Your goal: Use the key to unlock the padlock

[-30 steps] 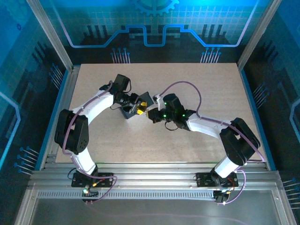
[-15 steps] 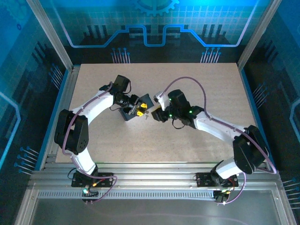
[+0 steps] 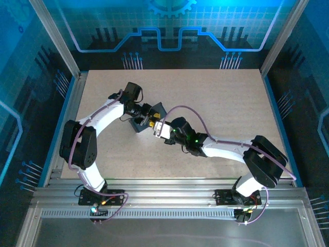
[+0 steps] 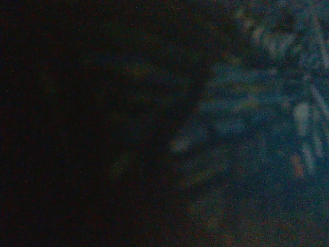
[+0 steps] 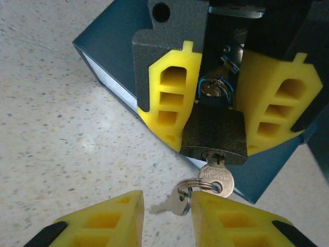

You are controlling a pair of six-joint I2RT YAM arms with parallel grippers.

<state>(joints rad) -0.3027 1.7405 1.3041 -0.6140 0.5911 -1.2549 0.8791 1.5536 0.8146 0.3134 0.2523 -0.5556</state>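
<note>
Right wrist view: close look across the pale speckled desk (image 5: 56, 134) at lock and key.
Padlock (image 5: 213, 131): dark grey grainy metal body, at 3 o'clock of the picture's middle, keyhole face turned to 6 o'clock; shackle end tucked away at 12 o'clock, too hidden to tell whether locked.
Left hand (image 5: 213, 148): clenched on the padlock, one yellow finger (image 5: 169, 98) pressed to its 9 o'clock side, the other to its 3 o'clock side.
Key (image 5: 216, 177): silvery, blade seated in the keyhole, round stamped head sticking out at the padlock's 6 o'clock.
Key ring (image 5: 188, 186): threaded through the key's head, hanging toward 7 o'clock of it.
Second key (image 5: 170, 207): on the same ring, dangling in the gap between the right hand's fingertips; contact with them cannot be told.
Right hand (image 5: 163, 222): released, yellow fingertips standing apart at 6 o'clock of the key, grasping nothing, the key's head just beyond them.
Dark blue box (image 5: 103, 56): behind the left hand, pale lower edge, corner reaching to 10 o'clock, resting on the desk.
Top external view: both hands meeting at 9 o'clock of the desk's middle, right hand at 4 o'clock of the left.
Left wrist view: dark and blurred, nothing told apart.
</note>
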